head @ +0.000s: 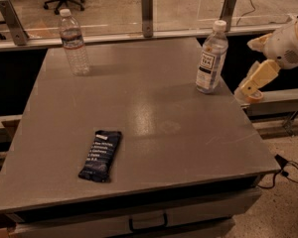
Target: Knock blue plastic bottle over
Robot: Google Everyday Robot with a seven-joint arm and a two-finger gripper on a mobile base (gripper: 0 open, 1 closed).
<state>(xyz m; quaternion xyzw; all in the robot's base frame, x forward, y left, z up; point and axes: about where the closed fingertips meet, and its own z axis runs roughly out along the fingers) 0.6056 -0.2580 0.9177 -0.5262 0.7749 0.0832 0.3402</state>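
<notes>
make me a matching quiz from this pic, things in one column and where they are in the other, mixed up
Things:
1. blue plastic bottle
2. ribbed bottle
3. snack bar
4. gripper

Places:
A. lying flat, front left of the table
B. off the table's right edge, in the air
C. upright, far left corner
D. upright, far right side of the table

Pairs: 1-D, 2-C, 3-A, 4-B
</notes>
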